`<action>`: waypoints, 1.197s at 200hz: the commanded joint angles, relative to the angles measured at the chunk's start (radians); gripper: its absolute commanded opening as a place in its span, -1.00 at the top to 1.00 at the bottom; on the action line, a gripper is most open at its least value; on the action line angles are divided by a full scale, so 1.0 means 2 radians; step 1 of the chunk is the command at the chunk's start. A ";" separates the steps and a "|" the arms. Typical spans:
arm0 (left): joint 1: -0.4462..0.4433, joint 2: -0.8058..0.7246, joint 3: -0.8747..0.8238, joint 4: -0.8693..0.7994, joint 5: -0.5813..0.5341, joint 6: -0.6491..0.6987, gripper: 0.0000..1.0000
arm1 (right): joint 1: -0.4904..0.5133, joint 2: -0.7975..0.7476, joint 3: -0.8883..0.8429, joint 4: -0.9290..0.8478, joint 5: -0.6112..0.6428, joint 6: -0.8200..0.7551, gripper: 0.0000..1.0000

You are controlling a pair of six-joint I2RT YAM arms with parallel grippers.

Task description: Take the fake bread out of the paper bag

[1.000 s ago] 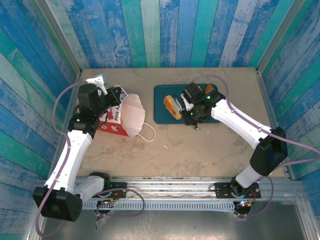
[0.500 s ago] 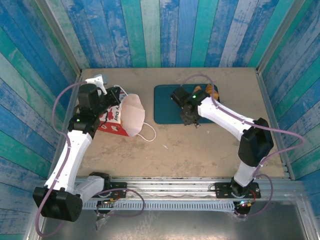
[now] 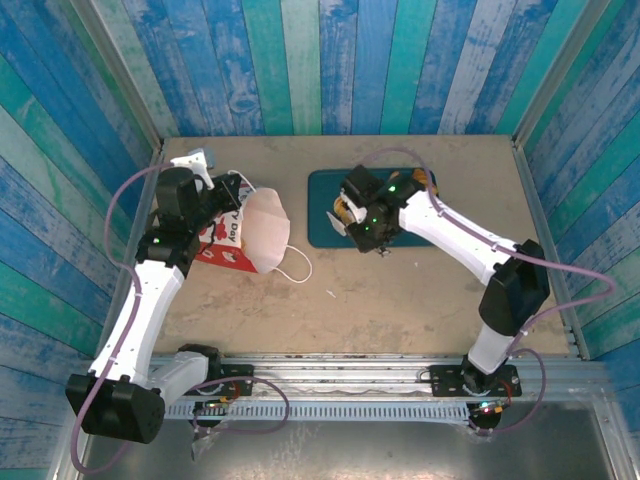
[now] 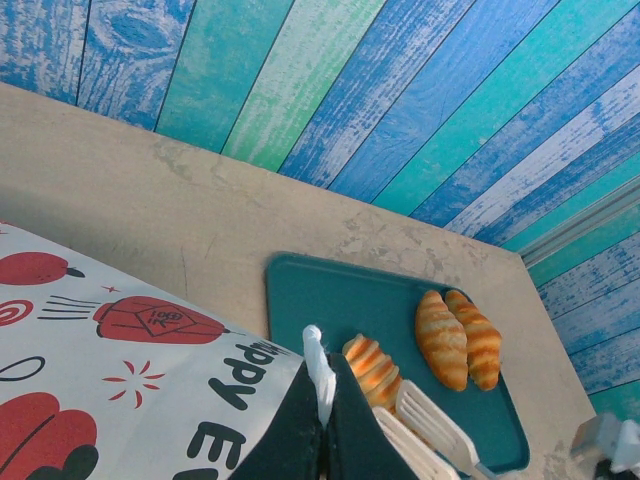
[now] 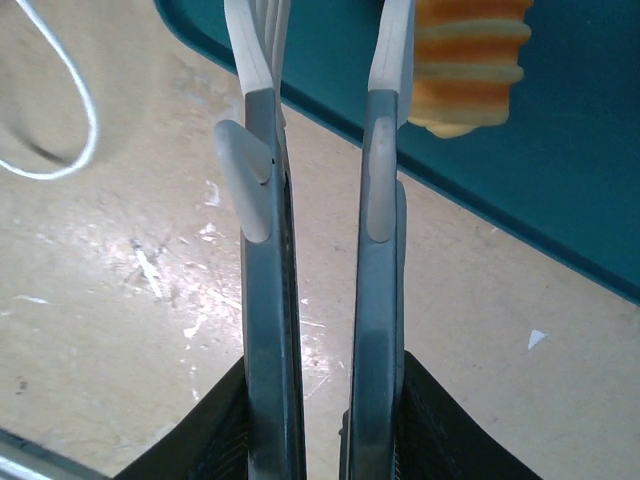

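The paper bag lies on its side at the left, white with red prints, its mouth facing right. My left gripper is shut on one of the bag's white cord handles, holding it up. Three pieces of fake bread rest on the teal tray: one ridged croissant at its near left and two more side by side farther right. My right gripper is shut on grey tongs. The tongs' white tips are apart with nothing between them. The croissant lies just outside the right tip.
A white cord loop handle trails from the bag onto the beige table. Blue and green plank walls close in the table on three sides. The tray's near edge runs just ahead of the tongs.
The right gripper has moved only a little over the tray and the tongs have spread apart, leaving the croissant lying on the tray. The left arm and bag have not moved.
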 commanded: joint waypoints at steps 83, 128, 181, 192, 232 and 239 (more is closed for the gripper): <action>0.000 -0.013 0.005 -0.002 0.003 0.007 1.00 | -0.134 0.023 0.055 -0.052 -0.132 -0.109 0.21; 0.000 -0.006 0.009 0.000 0.012 0.006 1.00 | -0.133 0.068 0.097 -0.082 -0.093 -0.103 0.16; 0.000 -0.005 0.005 0.004 0.011 0.007 1.00 | -0.125 0.083 0.109 -0.085 -0.097 -0.107 0.11; 0.000 -0.004 0.006 0.004 0.012 0.006 1.00 | -0.123 0.086 0.109 -0.082 -0.099 -0.106 0.12; 0.000 -0.004 0.006 0.002 0.010 0.008 1.00 | -0.120 0.096 0.111 -0.078 -0.094 -0.103 0.16; 0.000 -0.004 0.005 0.002 0.010 0.008 1.00 | -0.119 0.096 0.113 -0.078 -0.090 -0.103 0.19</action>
